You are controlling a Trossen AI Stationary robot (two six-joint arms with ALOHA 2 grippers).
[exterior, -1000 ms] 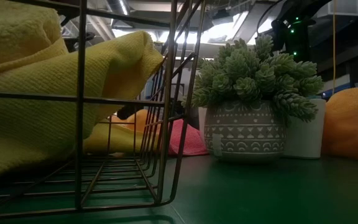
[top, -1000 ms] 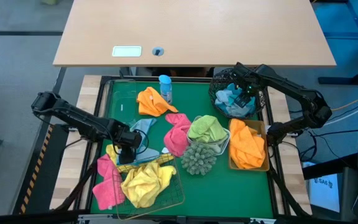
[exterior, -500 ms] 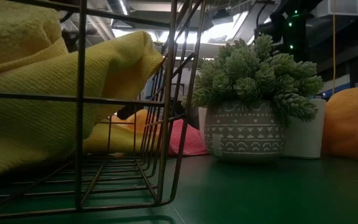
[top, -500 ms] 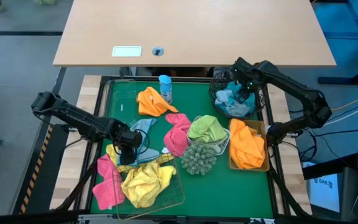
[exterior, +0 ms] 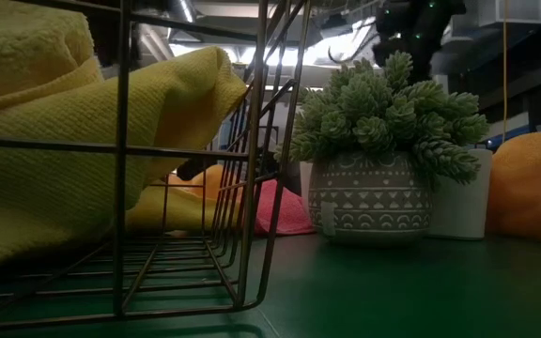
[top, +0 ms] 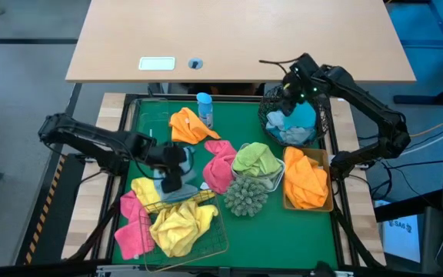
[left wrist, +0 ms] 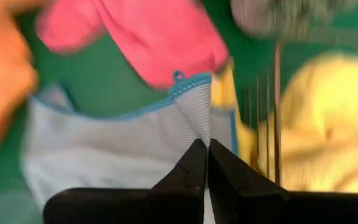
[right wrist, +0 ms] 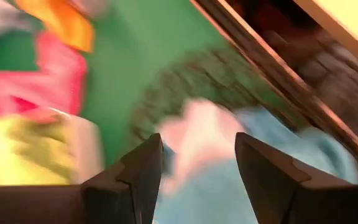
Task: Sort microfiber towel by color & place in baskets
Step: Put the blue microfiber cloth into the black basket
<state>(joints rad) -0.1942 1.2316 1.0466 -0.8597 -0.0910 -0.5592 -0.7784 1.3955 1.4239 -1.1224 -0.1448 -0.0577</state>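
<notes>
The left end effector [left wrist: 205, 163] is pressed together, pinching the blue-edged grey towel [left wrist: 123, 146] beside the square gold wire basket [top: 206, 238]. The right end effector [right wrist: 197, 165] hangs spread above the round black wire-mesh basket [top: 268, 115].

Grey towel [left wrist: 117, 149] blue-edged; pink towel [left wrist: 148, 34]; yellow towel [top: 181, 225] in gold wire basket [top: 220, 245]; green mat [top: 283, 231]

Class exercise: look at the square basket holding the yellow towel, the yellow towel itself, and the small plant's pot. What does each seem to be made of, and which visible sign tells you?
Square basket: thin gold-toned metal wire, judging by its open grid of slim, slightly shiny rods.
Yellow towel: soft microfiber-like cloth; matte, finely ribbed weave, folds loosely.
Plant pot: probably ceramic or plastic; smooth grey surface with a white printed pattern. The pictures leave it open.
</notes>
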